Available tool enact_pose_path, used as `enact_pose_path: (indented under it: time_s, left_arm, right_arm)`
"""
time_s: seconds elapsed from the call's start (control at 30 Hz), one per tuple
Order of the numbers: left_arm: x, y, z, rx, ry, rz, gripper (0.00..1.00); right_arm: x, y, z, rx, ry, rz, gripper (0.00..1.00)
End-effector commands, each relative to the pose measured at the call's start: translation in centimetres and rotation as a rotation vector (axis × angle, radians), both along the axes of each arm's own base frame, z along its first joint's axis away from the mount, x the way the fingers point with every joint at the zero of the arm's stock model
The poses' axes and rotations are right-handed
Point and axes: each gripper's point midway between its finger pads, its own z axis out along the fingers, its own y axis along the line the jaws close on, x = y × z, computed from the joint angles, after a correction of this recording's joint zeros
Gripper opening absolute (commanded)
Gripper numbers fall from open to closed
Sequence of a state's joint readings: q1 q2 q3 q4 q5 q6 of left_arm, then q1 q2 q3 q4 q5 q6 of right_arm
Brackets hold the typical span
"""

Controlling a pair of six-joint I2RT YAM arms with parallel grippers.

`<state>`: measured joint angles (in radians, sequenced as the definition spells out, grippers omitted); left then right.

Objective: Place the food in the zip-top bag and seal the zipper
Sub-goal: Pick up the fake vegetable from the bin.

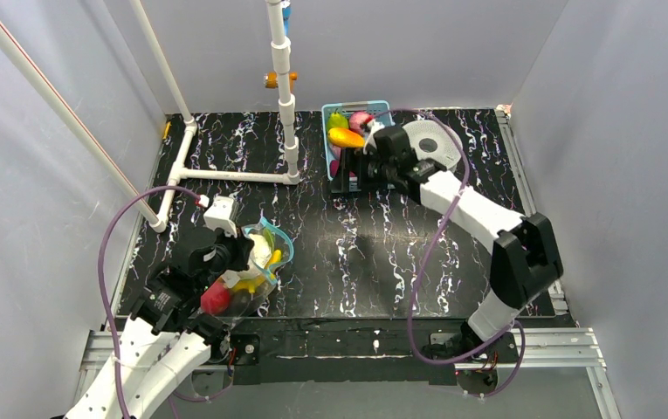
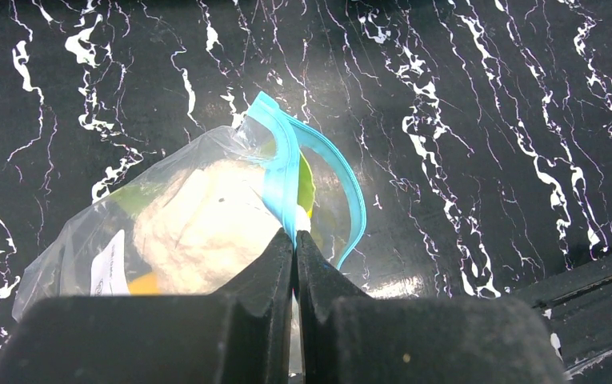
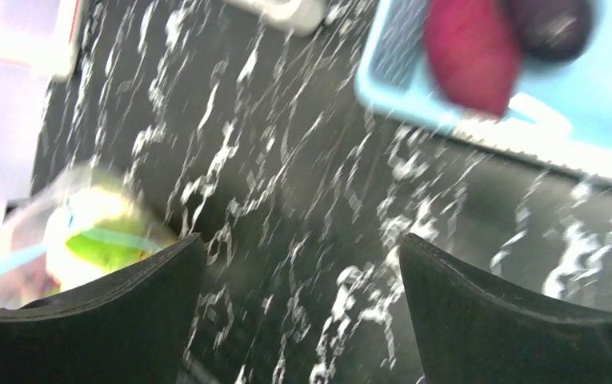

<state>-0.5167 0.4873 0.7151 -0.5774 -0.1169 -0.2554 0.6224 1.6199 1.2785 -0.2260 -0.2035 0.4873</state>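
Note:
The zip-top bag [image 1: 256,272] lies at the near left of the table. Inside it I see a red apple [image 1: 216,298], a yellow banana [image 1: 248,284] and a pale cauliflower [image 1: 263,249]. My left gripper [image 1: 241,249] is shut on the bag's pale-blue zipper [image 2: 282,168]. In the left wrist view the left gripper [image 2: 294,236] pinches the strip, with the cauliflower [image 2: 198,228] behind the plastic and the mouth gaping to the right. My right gripper [image 1: 349,177] is open and empty beside the blue basket [image 1: 356,104]. In the blurred right wrist view, the right gripper [image 3: 298,248] is wide open above the table.
The basket [image 3: 606,88] holds more toy food, including a magenta piece [image 3: 470,52] and a dark eggplant [image 3: 550,24]. A white pipe frame [image 1: 234,175] stands at the back left. A white disc [image 1: 433,144] lies beside the basket. Grey walls enclose the table.

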Motion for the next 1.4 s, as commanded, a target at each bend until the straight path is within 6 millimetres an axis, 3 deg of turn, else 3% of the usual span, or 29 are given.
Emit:
enact_pose_path:
  time_s: [0.0,0.13,0.33,0.53,0.83,1.03,1.13,1.3,1.37]
  left_arm:
    - [0.3,-0.2,0.3,0.008,0.002,0.0,0.0]
    - [0.4,-0.3,0.0,0.018,0.018,-0.009,0.0]
    - [0.6,-0.3,-0.2,0.026,0.025,-0.006,0.0]
    - [0.8,-0.5,-0.7,0.042,0.046,-0.016,0.0]
    - [0.9,-0.5,-1.0,0.052,0.059,-0.014,0.0]
    - [0.9,-0.6,-1.1,0.054,0.062,-0.016,0.0]
    - [0.9,-0.5,-1.0,0.054,0.06,-0.012,0.0]
    - [0.9,-0.5,-1.0,0.056,0.06,-0.011,0.0]
    - [0.9,-0.4,-1.0,0.054,0.058,-0.01,0.0]
  right_arm:
    - [6.6,-2.3,1.0,-0.143,-0.098,-0.159,0.96]
    - [10.4,-2.8,1.0,-0.211,-0.142,-0.17,0.96]
    - [15.0,-3.8,-0.9,-0.312,-0.139,-0.169,0.94]
    - [17.6,-4.4,-4.3,-0.404,-0.119,-0.145,0.88]
    - [17.2,-2.0,-8.6,-0.33,-0.001,-0.057,0.68]
    - [16.5,-1.8,-11.5,-0.334,0.08,-0.047,0.61]
    - [16.7,-1.8,-11.9,-0.342,0.09,-0.048,0.54]
    - [17.5,-2.0,-10.4,-0.331,0.035,-0.059,0.51]
    - [17.9,-2.2,-9.9,-0.328,0.031,-0.057,0.41]
